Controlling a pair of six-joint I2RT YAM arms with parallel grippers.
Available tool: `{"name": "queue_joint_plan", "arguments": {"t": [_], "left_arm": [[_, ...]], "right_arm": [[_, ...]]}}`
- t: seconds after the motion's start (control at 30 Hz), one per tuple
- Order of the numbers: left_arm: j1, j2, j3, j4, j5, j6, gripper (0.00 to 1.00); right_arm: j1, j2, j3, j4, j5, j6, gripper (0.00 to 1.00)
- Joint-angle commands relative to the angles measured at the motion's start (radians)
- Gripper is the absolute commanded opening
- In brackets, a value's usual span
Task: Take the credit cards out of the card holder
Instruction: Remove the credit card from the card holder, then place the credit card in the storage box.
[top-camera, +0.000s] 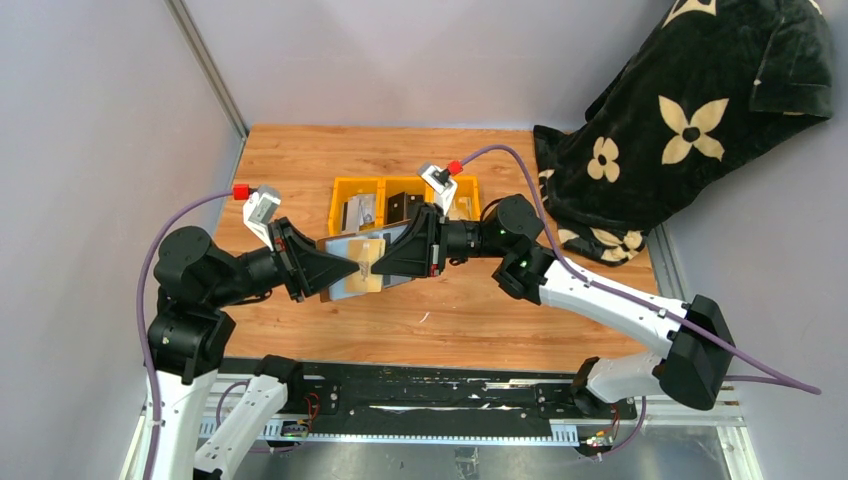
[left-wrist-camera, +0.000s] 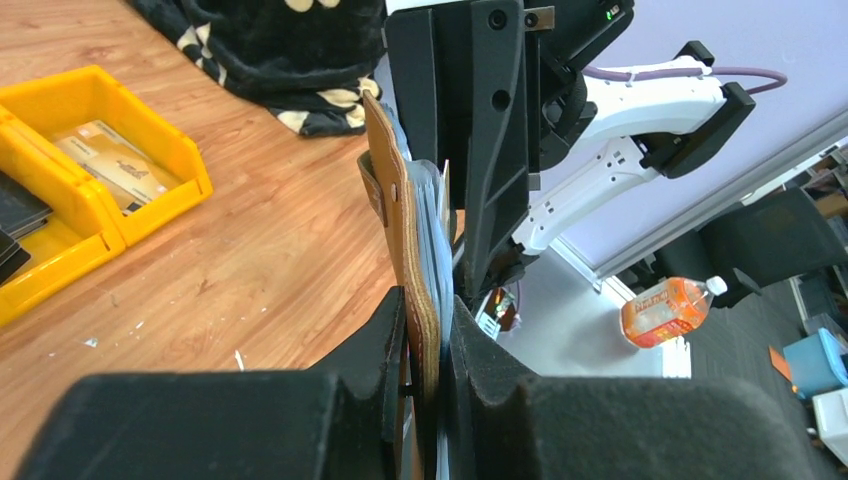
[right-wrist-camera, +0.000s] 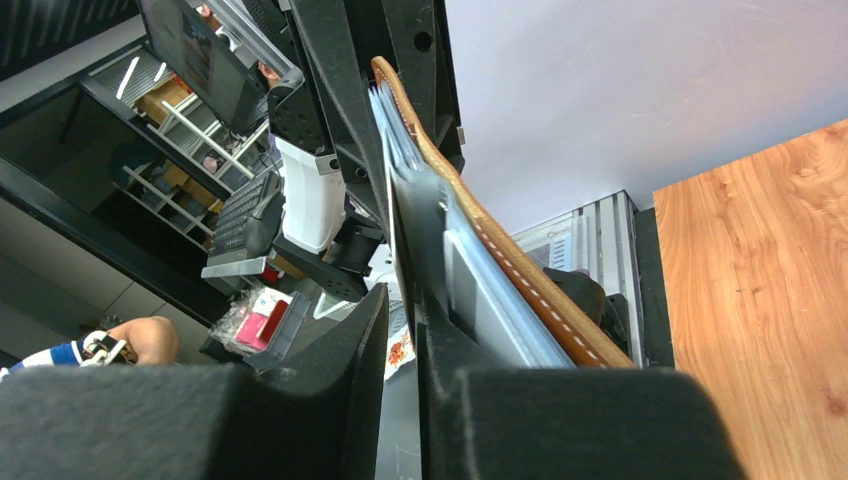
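The card holder is held open in mid-air above the table's middle, brown leather outside and grey inside. My left gripper is shut on its edge; the left wrist view shows the leather and grey layers pinched between the jaws. A tan credit card lies against the holder's inner face. My right gripper meets it from the right. In the right wrist view its jaws stand a narrow gap apart around a thin card edge, beside the holder.
Yellow bins stand behind the grippers, holding grey, black and tan cards; they also show in the left wrist view. A black flowered blanket covers the back right corner. Both arms meet over the table's middle.
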Motion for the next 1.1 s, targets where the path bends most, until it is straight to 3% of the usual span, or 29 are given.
{"name": "queue_joint_plan", "arguments": {"t": [0.0,0.03,0.07,0.33,0.57,0.73,1.07], "left_arm": [[-0.003,-0.007,0.033,0.014,0.005,0.014,0.0],[-0.003,-0.006,0.037,0.011,0.0,0.02,0.0],[-0.003,-0.006,0.041,0.005,-0.004,0.027,0.0],[-0.003,-0.002,0.071,-0.029,-0.029,0.064,0.0],[-0.003,0.006,0.097,-0.053,-0.045,0.106,0.0],[-0.003,0.009,0.109,-0.068,-0.053,0.135,0.0],[-0.003,-0.003,0.117,-0.074,-0.042,0.169,0.0]], "right_arm": [[0.004,-0.022,0.014,0.083,-0.024,0.026,0.1],[-0.002,-0.029,0.011,0.071,-0.027,0.023,0.01],[-0.01,-0.038,0.005,0.057,-0.03,0.02,0.0],[-0.148,-0.162,-0.068,-0.12,-0.057,-0.055,0.0],[-0.392,-0.234,0.006,-0.621,0.004,-0.315,0.0],[-0.573,-0.13,0.035,-0.804,0.091,-0.412,0.0],[-0.593,0.236,0.215,-0.885,0.243,-0.557,0.0]]}}
